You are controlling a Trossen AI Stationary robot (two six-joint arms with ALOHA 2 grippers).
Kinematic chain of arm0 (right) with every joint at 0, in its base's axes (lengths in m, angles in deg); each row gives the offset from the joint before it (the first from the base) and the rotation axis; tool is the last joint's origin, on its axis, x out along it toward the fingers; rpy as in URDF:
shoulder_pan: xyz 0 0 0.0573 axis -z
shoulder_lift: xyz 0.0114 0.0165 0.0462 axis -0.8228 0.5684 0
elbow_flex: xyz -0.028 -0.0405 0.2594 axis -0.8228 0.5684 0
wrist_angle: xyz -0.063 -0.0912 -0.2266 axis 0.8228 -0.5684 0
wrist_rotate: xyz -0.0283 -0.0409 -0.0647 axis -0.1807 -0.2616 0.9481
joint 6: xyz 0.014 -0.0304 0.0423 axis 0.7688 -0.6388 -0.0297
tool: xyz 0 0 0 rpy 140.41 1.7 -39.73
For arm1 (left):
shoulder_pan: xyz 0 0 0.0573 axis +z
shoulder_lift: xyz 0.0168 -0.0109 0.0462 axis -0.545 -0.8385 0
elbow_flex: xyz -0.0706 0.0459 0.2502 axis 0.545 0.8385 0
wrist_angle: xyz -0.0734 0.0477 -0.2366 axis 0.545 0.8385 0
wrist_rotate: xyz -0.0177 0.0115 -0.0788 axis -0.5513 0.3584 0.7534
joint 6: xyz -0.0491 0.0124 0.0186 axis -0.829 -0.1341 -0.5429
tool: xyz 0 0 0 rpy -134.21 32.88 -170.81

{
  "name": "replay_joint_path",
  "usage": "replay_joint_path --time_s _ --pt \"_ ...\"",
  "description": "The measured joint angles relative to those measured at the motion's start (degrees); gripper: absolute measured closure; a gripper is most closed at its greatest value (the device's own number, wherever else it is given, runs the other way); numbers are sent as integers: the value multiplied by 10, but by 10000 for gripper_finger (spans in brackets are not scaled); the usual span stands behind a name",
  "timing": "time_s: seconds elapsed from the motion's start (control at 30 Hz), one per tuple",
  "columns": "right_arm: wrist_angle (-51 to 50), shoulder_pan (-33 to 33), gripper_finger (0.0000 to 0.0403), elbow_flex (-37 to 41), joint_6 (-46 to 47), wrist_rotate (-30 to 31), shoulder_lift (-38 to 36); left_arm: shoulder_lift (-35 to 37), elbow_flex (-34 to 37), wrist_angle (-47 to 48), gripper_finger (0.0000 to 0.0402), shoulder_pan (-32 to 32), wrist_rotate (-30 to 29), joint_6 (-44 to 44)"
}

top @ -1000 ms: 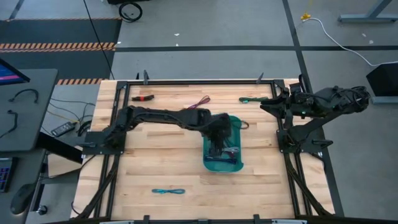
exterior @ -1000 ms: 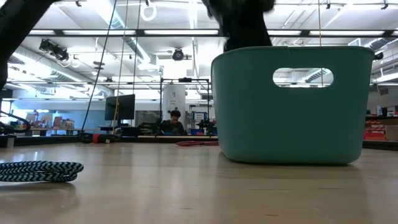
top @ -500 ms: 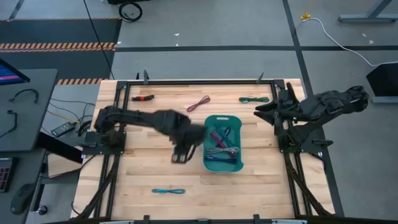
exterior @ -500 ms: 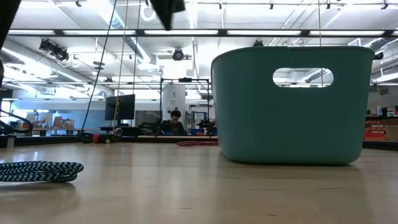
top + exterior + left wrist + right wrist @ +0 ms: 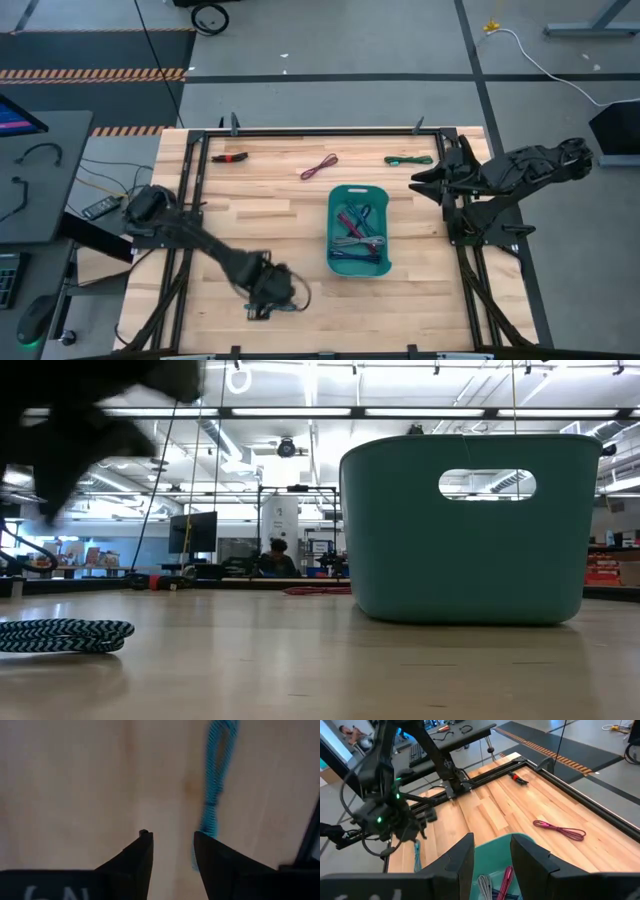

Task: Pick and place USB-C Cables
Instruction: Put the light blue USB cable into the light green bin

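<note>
My left gripper [image 5: 262, 300] hangs open over the table's near left part, just above a teal cable [image 5: 283, 307]. In the left wrist view that cable [image 5: 215, 795] lies flat on the wood beside one fingertip, outside my open left gripper [image 5: 172, 840]. A teal bin [image 5: 357, 268] in the middle holds several cables [image 5: 355, 225]. Red [image 5: 230, 157], magenta [image 5: 320, 166] and green [image 5: 408, 159] cables lie along the far edge. My right gripper [image 5: 415, 180] waits open near the green cable, right of the bin.
A black frame rail [image 5: 320, 131] borders the table. In the low view the bin [image 5: 470, 530] stands on the right, the teal cable [image 5: 65, 633] lies low on the left, and my left arm [image 5: 90, 420] is a dark blur above it. Bare wood [image 5: 450, 290] lies near right.
My left arm has swung from over the bin toward the table's near left and now hangs over the teal cable by the near edge. The bin and the cables on the table have stayed put.
</note>
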Motion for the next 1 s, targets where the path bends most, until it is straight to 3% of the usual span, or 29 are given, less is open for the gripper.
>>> replay_joint_path --time_s 0.13,0.4,0.57,0.73,0.9,1.0 --pt "0 0 271 0 0 0 -8 0 35 -76 248 -44 19 2" --pt "0 0 271 0 7 0 -15 -9 36 -150 243 -118 -134 30" --pt "3 0 271 0 7 0 -15 -47 36 -143 259 -121 -124 -55" --pt "7 0 271 0 17 0 -14 -71 36 -144 292 -114 -138 -106" --pt "7 0 271 0 22 0 -14 -73 36 -150 371 -101 -141 -120" --pt "7 0 271 0 22 0 -14 -72 36 -159 386 -87 -123 -123"
